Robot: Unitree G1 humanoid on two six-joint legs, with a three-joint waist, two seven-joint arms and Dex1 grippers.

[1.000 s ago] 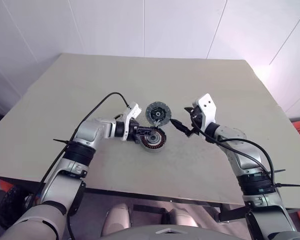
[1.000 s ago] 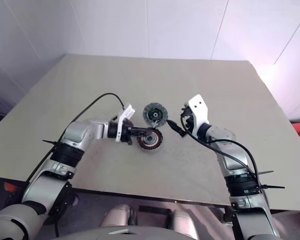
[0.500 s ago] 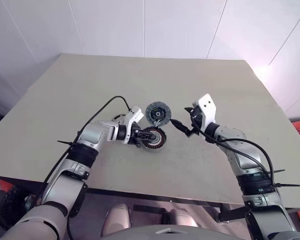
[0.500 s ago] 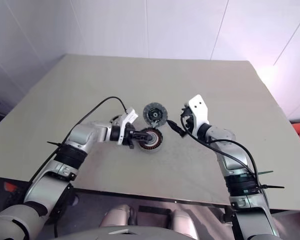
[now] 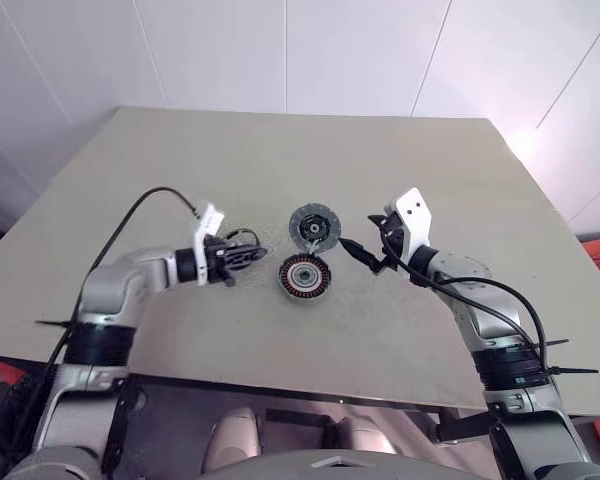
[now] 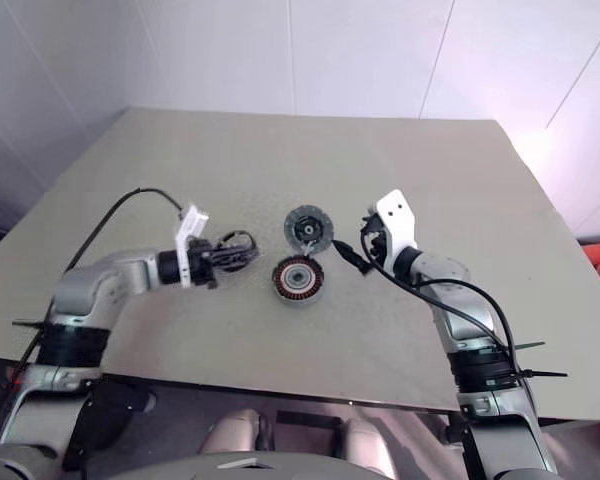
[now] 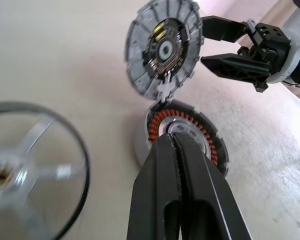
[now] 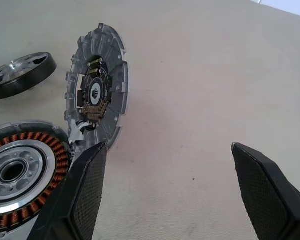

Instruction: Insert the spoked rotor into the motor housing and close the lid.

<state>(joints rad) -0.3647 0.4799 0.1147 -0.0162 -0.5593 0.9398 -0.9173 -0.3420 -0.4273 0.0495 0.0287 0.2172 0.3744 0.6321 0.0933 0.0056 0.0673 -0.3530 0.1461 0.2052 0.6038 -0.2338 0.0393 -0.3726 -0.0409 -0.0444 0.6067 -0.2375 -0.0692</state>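
The motor housing (image 5: 305,277), a dark cup with copper windings around a silver centre, sits mid-table. The grey radially lined lid (image 5: 311,226) stands tilted up at its far edge and touches it. The spoked rotor (image 7: 25,172), black-rimmed with silver spokes, lies flat on the table to the left of the housing, also seen as rotor (image 5: 242,239). My left gripper (image 5: 260,258) is shut and empty, right beside the rotor and pointing at the housing from a short way off. My right gripper (image 5: 365,257) is open and empty, hovering just right of the lid and housing.
The beige table (image 5: 400,170) ends in a front edge close below both arms. A black cable (image 5: 155,196) loops up from my left wrist. White wall panels rise behind the table.
My left gripper, still shut, has drawn back to the left from the housing and now sits beside the rotor. The housing, lid and right arm have not moved.
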